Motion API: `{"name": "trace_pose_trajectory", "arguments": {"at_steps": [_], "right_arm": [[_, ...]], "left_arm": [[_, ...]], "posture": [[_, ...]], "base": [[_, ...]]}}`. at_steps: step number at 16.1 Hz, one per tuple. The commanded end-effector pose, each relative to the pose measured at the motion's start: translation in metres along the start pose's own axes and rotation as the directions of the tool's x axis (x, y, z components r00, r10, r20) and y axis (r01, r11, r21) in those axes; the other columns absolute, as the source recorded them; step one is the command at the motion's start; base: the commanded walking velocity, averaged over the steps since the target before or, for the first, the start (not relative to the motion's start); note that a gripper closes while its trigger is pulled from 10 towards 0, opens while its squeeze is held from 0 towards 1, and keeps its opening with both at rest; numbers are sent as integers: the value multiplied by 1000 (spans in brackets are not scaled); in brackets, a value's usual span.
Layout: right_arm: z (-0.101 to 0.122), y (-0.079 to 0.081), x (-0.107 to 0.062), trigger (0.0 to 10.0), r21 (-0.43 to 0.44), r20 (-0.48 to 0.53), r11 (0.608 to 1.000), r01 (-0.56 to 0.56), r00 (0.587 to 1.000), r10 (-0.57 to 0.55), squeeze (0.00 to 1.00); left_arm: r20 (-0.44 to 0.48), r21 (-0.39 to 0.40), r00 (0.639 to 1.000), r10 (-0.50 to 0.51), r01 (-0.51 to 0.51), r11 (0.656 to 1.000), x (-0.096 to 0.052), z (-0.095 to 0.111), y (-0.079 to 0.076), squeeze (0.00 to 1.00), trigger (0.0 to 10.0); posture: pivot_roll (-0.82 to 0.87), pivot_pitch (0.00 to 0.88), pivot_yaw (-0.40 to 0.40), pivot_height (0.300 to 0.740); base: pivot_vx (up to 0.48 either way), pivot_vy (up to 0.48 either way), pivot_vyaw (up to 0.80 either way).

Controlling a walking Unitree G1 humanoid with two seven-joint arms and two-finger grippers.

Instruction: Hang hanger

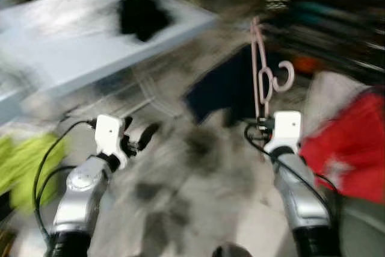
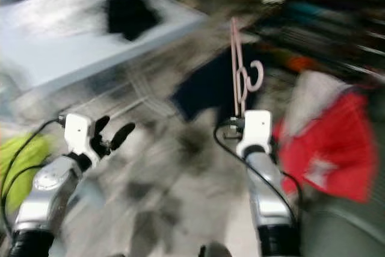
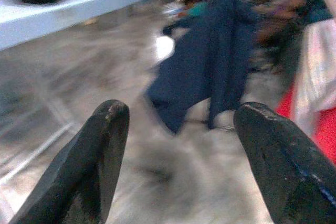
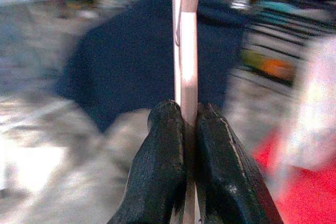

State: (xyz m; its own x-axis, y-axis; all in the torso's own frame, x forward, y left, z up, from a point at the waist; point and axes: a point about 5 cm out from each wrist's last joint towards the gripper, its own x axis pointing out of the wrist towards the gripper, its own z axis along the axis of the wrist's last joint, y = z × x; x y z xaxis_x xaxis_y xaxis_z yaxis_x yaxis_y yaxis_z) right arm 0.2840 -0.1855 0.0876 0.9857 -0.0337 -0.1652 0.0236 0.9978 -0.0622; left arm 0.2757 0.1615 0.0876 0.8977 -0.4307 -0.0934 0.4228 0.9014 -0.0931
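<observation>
Hanger held upright in the right gripper

Both silver arms reach forward from the bottom of the head views, forearms rising away from the camera, and the whole scene is smeared by motion blur. The right gripper [image 4: 188, 129] sits at the end of the right arm, fingers pointing forward and pinched tight on the pink hanger [image 1: 260, 70]. In the right wrist view the two black fingers [image 4: 163, 145] press against a straight pink bar of the hanger from both sides, with no gap around it. The hanger stands nearly vertical above the gripper, its hook [image 1: 286, 75] curling off to the right near the top.

The left gripper [image 2: 108, 133] is held out at about the same height, well apart from the hanger, and carries nothing. Its fingers [image 3: 100, 150] are spread wide, with bare floor [image 3: 173, 171] showing between them.

Behind the hanger a dark navy garment [image 1: 219, 88] hangs down toward the floor. A red cloth [image 1: 346, 142] lies beside the right arm, with something white just above it. A pale blue table [image 1: 78, 46] stands at the upper left, a black item [image 1: 141, 16] lying near its far edge. A yellow-green cloth [image 1: 24, 161] shows beside the left arm.
</observation>
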Motion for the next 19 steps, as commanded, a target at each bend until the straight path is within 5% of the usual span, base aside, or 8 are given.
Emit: {"name": "trace_pose_trajectory", "arguments": {"at_steps": [1,9,16,19], "right_arm": [[4,-3,1,10000,4,13,1000,21,1000,-21,0],[2,-2,2,10000,-4,2,1000,30,1000,-30,0],[1,-2,1,10000,62,-71,996,66,996,-62,0],[-5,1,-18,10000,27,-133,997,68,989,-64,0]], "left_arm": [[-8,13,1000,-17,17,1000,0,0,-3,0,10000],[-59,11,997,-40,41,999,-2,-7,-6,0,10000],[-71,99,997,7,0,995,-2,-7,0,0,10000],[-62,129,998,26,-18,992,-7,-7,3,0,10000]], "posture": [[-53,0,-23,740],[-50,1,-26,740],[-45,7,-25,740],[-34,14,-26,740]], "base": [[394,274,-800],[313,360,-800],[116,400,0],[0,0,0]]}}
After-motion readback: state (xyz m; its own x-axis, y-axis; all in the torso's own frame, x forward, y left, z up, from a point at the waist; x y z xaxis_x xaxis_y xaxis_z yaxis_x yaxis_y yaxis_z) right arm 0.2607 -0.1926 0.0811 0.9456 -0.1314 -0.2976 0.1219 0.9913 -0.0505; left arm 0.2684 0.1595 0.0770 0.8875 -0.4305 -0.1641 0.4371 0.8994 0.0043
